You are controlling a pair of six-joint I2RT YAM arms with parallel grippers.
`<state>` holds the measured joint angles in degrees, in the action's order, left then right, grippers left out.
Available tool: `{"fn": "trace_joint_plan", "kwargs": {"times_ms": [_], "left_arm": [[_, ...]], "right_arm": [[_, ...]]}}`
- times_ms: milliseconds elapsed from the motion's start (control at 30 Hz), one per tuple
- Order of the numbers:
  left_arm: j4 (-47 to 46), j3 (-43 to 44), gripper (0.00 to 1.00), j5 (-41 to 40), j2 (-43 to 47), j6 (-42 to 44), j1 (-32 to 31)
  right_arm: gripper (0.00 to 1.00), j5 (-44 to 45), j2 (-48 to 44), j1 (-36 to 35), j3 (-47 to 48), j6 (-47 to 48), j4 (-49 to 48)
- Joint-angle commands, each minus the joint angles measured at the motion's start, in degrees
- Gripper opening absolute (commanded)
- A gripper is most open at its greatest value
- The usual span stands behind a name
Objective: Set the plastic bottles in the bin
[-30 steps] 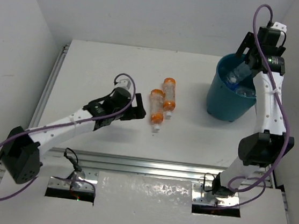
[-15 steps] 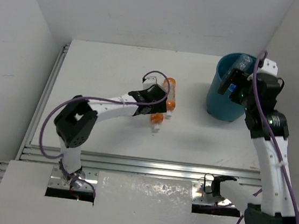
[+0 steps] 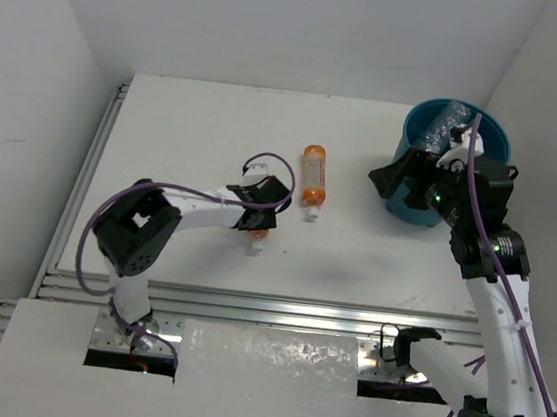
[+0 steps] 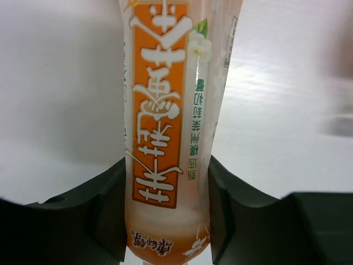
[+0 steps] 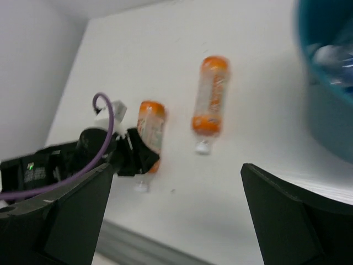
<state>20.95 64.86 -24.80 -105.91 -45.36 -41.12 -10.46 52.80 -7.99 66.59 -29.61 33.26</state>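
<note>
My left gripper [image 4: 168, 218] is shut on an orange plastic bottle [image 4: 165, 110], with a dark finger pressed to each side near its cap. From above, that bottle [image 3: 256, 242] pokes its white cap out below the left gripper [image 3: 257, 216], left of centre. A second orange bottle [image 3: 312, 177] lies free on the table with its cap toward me. The teal bin [image 3: 488, 132] stands at the back right with clear bottles [image 3: 444, 127] inside. My right gripper [image 3: 394, 180] hangs open and empty just left of the bin, looking down on both orange bottles [image 5: 210, 102].
A metal rail [image 3: 267, 308] runs along the near edge of the white table [image 3: 187, 128]. White walls close in at the back and on both sides. The left arm's purple cable [image 5: 105, 130] loops above its wrist.
The left gripper reached the two orange bottles, shut on one and drew it back to the near left. The right arm swung from over the bin to its left side.
</note>
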Motion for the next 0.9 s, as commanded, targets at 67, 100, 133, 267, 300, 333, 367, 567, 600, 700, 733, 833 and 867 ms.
{"fn": "trace_joint_plan", "kwargs": {"times_ms": [67,100,133,267,300,333,367,567,600,700,733,833,867], "left_arm": [[-8.0,-12.2,0.00,1.1,21.0,8.3,-0.6],[-15.4,-14.2,0.00,6.2,28.1,10.5,-1.1],[-19.1,-16.8,0.00,9.8,31.7,13.1,-1.2],[-36.0,-29.2,0.00,22.8,45.8,13.2,-0.7],[-39.1,-30.0,0.00,25.2,48.6,12.9,-0.7],[-40.3,-31.4,0.00,27.2,49.6,12.3,-0.7],[-41.4,-31.9,0.00,29.2,50.4,11.9,-0.7],[-47.9,-34.0,0.00,35.7,53.5,9.2,-0.8],[-49.6,-34.3,0.00,36.4,53.9,9.0,-0.8],[-51.3,-35.4,0.00,38.1,54.9,8.1,-0.8],[-51.5,-35.6,0.00,38.1,55.3,8.0,-0.8],[-50.7,-35.5,0.00,36.7,56.6,8.4,-0.8],[-49.2,-35.3,0.00,36.1,57.3,8.5,-0.8]], "right_arm": [[0.99,-26.3,4.0,-4.8,-6.4,-10.2,-19.9],[0.99,-27.9,4.9,-6.6,-6.6,-11.3,-22.2],[0.99,-26.7,6.9,-8.6,-6.1,-11.8,-23.7],[0.99,-20.8,11.3,-19.9,-4.4,-12.8,-32.2],[0.99,-19.8,12.4,-21.3,-3.6,-12.8,-32.7],[0.99,-15.9,13.6,-22.4,-2.6,-12.6,-31.7],[0.99,-13.9,15.9,-25.0,-0.8,-11.5,-31.2],[0.99,-1.2,20.9,-33.8,1.9,-7.7,-31.9],[0.99,0.0,21.5,-34.5,2.1,-7.2,-31.9],[0.99,4.2,23.2,-35.6,2.4,-6.6,-31.4],[0.99,5.0,23.6,-35.6,2.5,-6.4,-31.4],[0.93,6.5,25.0,-35.8,4.2,-6.0,-29.0],[0.93,10.2,25.2,-35.8,4.7,-6.0,-27.4]]}}
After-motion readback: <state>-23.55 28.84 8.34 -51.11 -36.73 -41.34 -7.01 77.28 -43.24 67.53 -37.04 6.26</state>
